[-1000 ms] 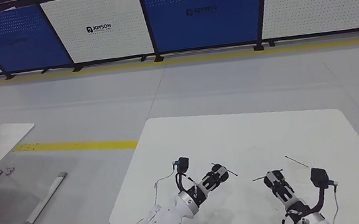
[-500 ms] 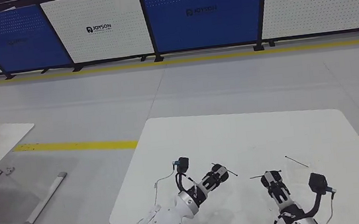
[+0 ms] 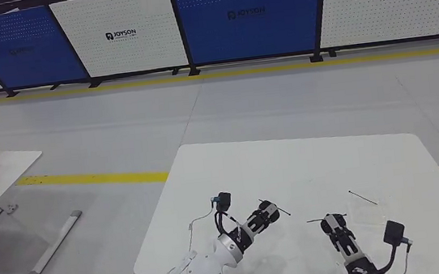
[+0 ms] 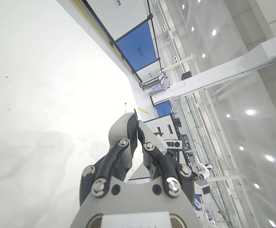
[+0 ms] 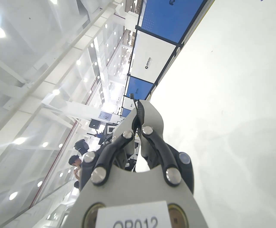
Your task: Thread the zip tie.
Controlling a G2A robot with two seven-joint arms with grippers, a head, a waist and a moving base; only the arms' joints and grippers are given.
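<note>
My left gripper [image 3: 269, 209] [image 4: 136, 118] is well above the white table [image 3: 287, 162], near its front edge. It is shut on a thin black zip tie [image 3: 281, 210] whose ends stick out on both sides of the fingers; one end [image 4: 125, 106] pokes past the tips. To its right, my right gripper [image 3: 333, 221] [image 5: 138, 108] is shut on a second black zip tie [image 3: 317, 219] [image 5: 134, 99], which points toward the left gripper. A small gap separates the two ties.
A third black zip tie [image 3: 362, 196] lies loose on the table, just beyond the right gripper. The far half of the table is bare white. Blue and white partition panels [image 3: 250, 11] stand across the floor behind.
The right arm's wrist has drawn back toward the near table edge, and its gripper has shifted slightly with the tie in it. The left arm has kept still.
</note>
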